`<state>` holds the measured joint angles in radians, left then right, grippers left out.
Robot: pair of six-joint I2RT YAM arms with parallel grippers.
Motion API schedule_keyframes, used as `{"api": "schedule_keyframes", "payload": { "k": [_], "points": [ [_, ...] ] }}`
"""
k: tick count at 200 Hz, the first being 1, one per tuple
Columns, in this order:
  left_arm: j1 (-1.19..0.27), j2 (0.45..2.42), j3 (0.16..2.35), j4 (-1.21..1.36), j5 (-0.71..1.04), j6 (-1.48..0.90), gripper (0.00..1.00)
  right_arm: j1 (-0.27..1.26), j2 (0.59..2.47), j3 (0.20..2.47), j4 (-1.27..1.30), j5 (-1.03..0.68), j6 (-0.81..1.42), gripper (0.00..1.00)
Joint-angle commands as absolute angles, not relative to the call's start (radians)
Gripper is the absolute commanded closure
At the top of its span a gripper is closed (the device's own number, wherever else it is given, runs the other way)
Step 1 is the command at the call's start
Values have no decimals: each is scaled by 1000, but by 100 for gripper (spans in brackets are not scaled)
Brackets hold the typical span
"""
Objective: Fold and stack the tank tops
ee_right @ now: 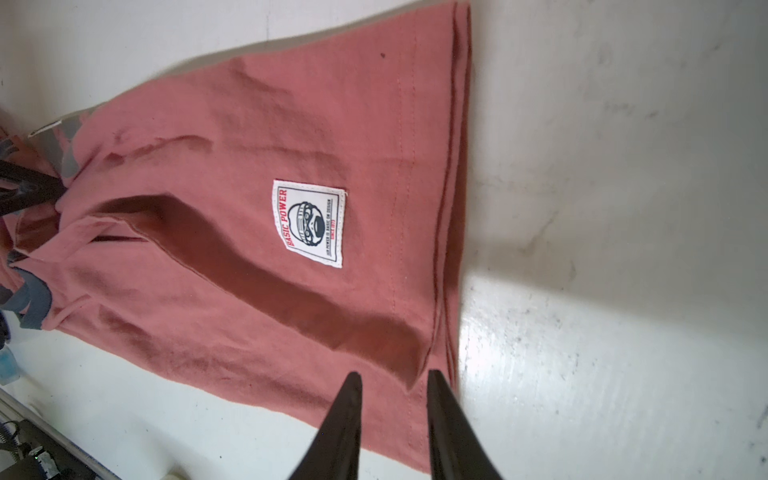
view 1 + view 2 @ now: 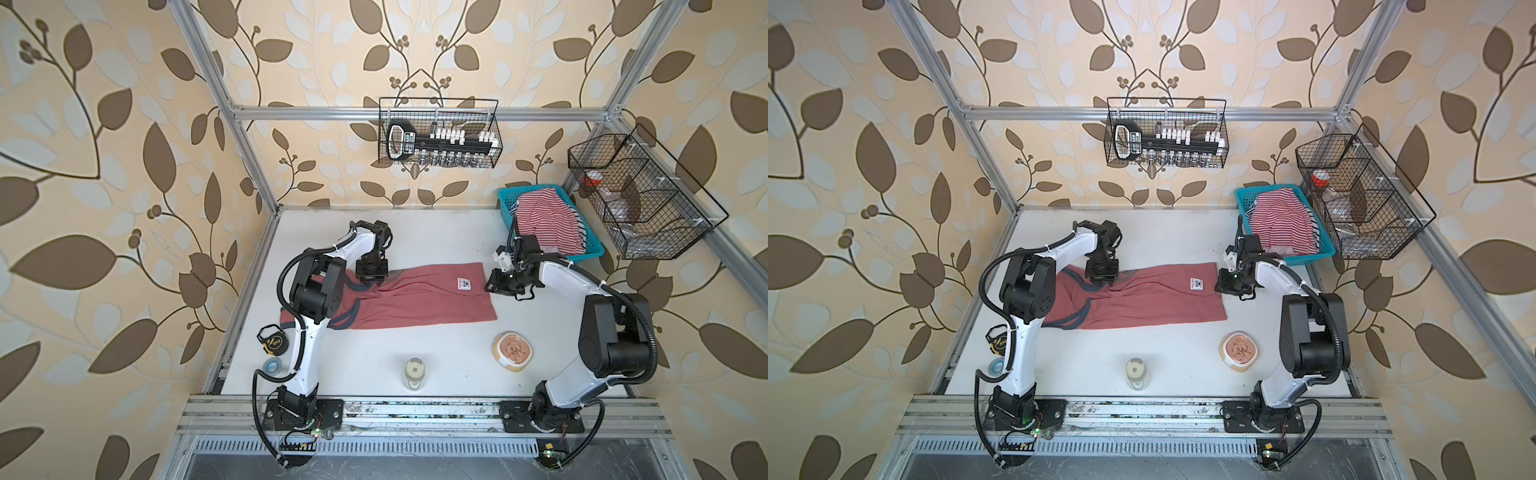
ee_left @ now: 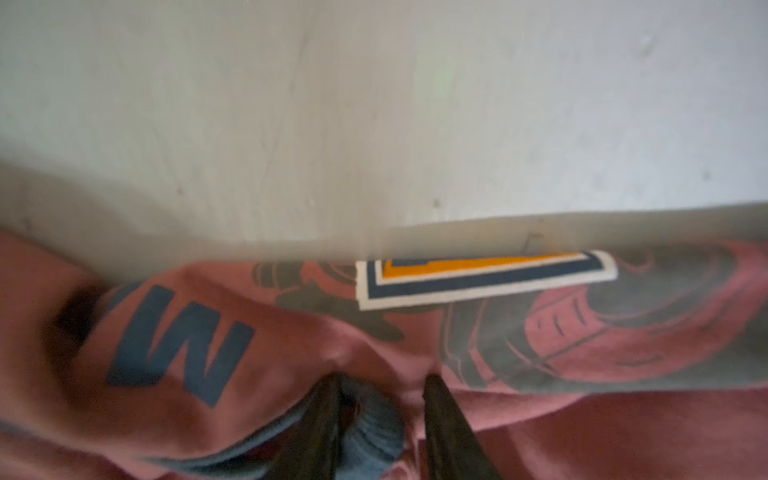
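The brick-red tank top (image 2: 415, 303) (image 2: 1142, 301) lies lengthwise across the white table, with its dark-trimmed neck end to the left. My left gripper (image 2: 376, 282) (image 3: 384, 378) is pressed down near the neck. Its jaws stand apart, with a bunch of red cloth and blue-grey trim (image 3: 374, 419) between them. My right gripper (image 2: 492, 286) (image 1: 394, 373) hangs open just over the hem, holding nothing. A white label (image 1: 309, 222) is sewn near that hem. The striped tank top (image 2: 544, 224) (image 2: 1281, 220) lies crumpled in a blue basket (image 2: 505, 199) at the back right.
A tape measure (image 2: 272, 340) and a tape roll (image 2: 272, 366) lie by the left arm's base. A jar (image 2: 415, 372) and a bowl (image 2: 513, 349) stand near the front. Wire baskets hang on the back wall (image 2: 438, 133) and on the right frame (image 2: 640, 195).
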<state>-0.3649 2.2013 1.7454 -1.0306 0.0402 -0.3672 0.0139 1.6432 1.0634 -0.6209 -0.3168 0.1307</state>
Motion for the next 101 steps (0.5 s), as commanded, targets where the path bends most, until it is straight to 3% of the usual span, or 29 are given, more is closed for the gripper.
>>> {"api": "schedule_keyframes", "payload": {
  "k": [1,39,101],
  "points": [
    [-359,2105,1709,-1056,13,-369,71,17,1644,1060,-619,-314,125,73],
    [-359,2057,1673,-1045,1,-390,80,20,1650,1057,-614,-319,127,75],
    [-361,1980,1594,-1042,12,-406,79,21,1651,1051,-611,-318,127,77]
  ]
}}
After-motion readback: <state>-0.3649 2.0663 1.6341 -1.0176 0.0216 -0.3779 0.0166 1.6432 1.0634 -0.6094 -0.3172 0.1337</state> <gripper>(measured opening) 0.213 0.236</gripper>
